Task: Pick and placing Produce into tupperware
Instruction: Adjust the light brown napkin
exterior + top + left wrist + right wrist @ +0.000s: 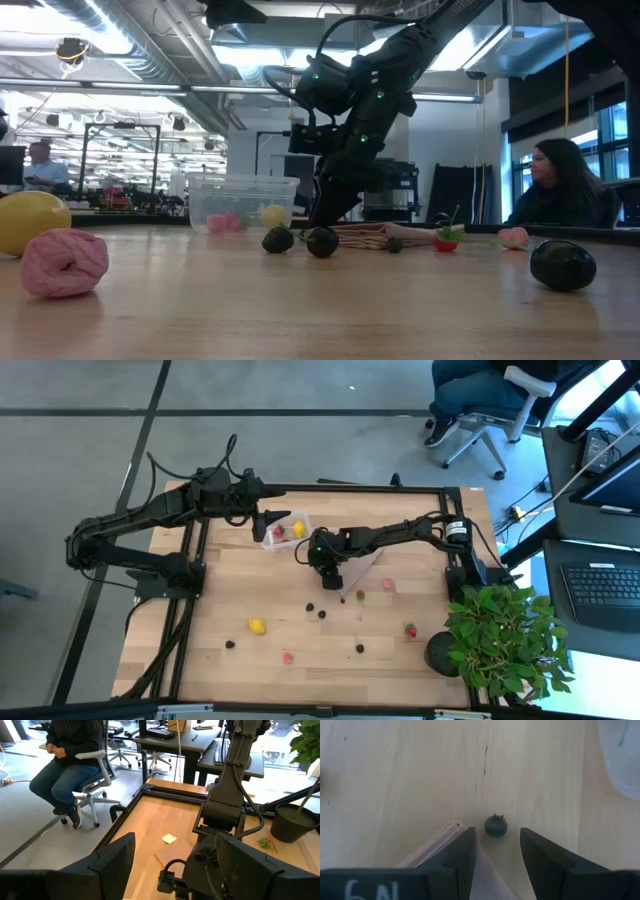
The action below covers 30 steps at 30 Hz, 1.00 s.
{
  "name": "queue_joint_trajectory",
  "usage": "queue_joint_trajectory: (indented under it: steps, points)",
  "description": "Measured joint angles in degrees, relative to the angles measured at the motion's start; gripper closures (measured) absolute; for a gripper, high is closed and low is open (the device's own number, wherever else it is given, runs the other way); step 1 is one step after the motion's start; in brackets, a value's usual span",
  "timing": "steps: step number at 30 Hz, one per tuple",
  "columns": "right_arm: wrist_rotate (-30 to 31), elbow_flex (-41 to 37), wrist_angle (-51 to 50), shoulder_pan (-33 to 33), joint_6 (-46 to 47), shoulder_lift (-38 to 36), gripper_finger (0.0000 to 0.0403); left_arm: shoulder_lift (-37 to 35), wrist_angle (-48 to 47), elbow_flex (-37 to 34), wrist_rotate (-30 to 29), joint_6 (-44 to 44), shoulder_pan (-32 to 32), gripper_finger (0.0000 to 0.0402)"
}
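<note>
Two jaws of your right gripper [496, 851] stand partly open, empty, a dark berry [496, 825] just ahead between them. Beyond, the tupperware [285, 530] holds a few pieces; most produce remains scattered on the bench [300, 630].

Even overhead light falls on the wooden table [300, 630], casting only short, soft shadows beneath the arms. At table height, bright ceiling strip lights [110, 45] glare across the far room while the near pink fruit piece [64, 263] blurs. Daylight washes the floor beyond the seated person [70, 755].
</note>
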Motion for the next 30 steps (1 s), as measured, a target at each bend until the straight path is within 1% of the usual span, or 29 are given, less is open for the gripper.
queue_joint_trajectory:
  steps: [11, 19, 22, 30]
  points:
    - [-0.3, 0.3, -10.1, 0.0, 3.5, -0.3, 0.0248, 0.0, 0.0, 0.0, 0.0, -0.1, 0.0, 0.0134]
    - [0.0, 0.4, -17.2, 0.1, 10.6, -0.3, 0.0248, 0.0, 0.0, 0.0, 0.0, -0.4, 0.0, 0.0134]
    - [-1.0, 0.4, -19.5, 0.1, 12.9, -0.3, 0.0248, 0.0, 0.0, 0.0, 0.0, -0.4, 0.0, 0.0134]
    - [-1.0, 0.4, -24.8, 0.7, 13.3, -0.4, 0.0248, 0.0, 0.0, 0.0, 0.0, -0.5, 0.0, 0.0134]
